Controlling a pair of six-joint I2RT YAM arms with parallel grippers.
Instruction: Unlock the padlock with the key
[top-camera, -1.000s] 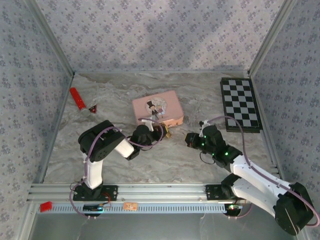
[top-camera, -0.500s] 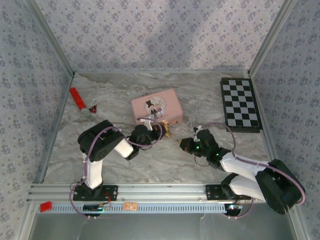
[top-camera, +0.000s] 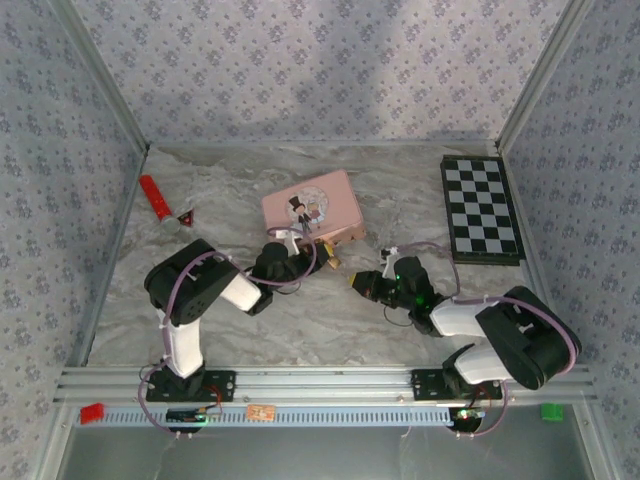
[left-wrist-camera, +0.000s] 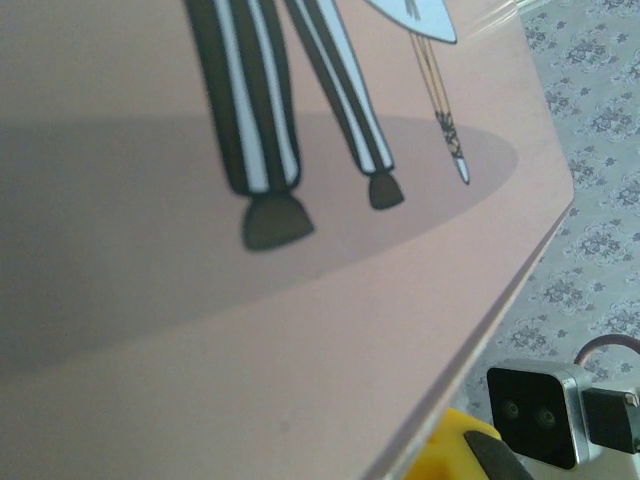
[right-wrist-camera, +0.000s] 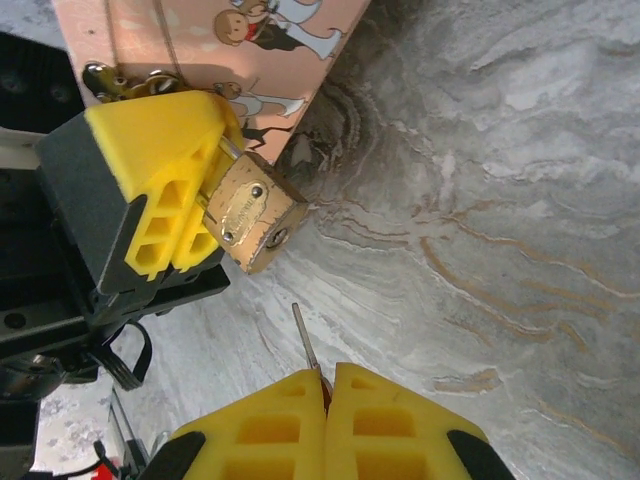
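**Desk** (top-camera: 330, 320): grey marbled top, walled round with patterned panels.

**Pink picture tin** (top-camera: 310, 208): lies flat near the middle of the desk, skewed to the walls. The lid is printed with a cartoon figure in striped trousers. In the right wrist view its metal clasp (right-wrist-camera: 115, 80) sits on the near side wall.

**Padlock** (right-wrist-camera: 255, 222): small, brass-gold, held tilted just off the tin's near corner, above the marble. The keyhole end faces down toward the key. From overhead it is a gold speck (top-camera: 330, 257) in front of the tin.

**Left gripper** (right-wrist-camera: 205, 185): reaches in from the left. Its yellow-padded jaws are closed on the top of the padlock, pinching it at the shackle end. Overhead, it sits right at the tin's near edge (top-camera: 316, 252). Its own camera looks across the tin lid from very close.

**Key** (right-wrist-camera: 305, 348): thin dull-metal blade sticking out from between the yellow pads, pointed up at the padlock. The tip is close to the keyhole but not touching it.

**Right gripper** (right-wrist-camera: 328, 388): jaws pressed together on the key. Overhead, it is low over the desk, just right of the padlock (top-camera: 360, 283).

**Chessboard** (top-camera: 482, 208): black and white, flat by the right wall, well apart from the tin.

**Red-handled tool** (top-camera: 155, 197): lies by the left wall; too small to tell its kind.
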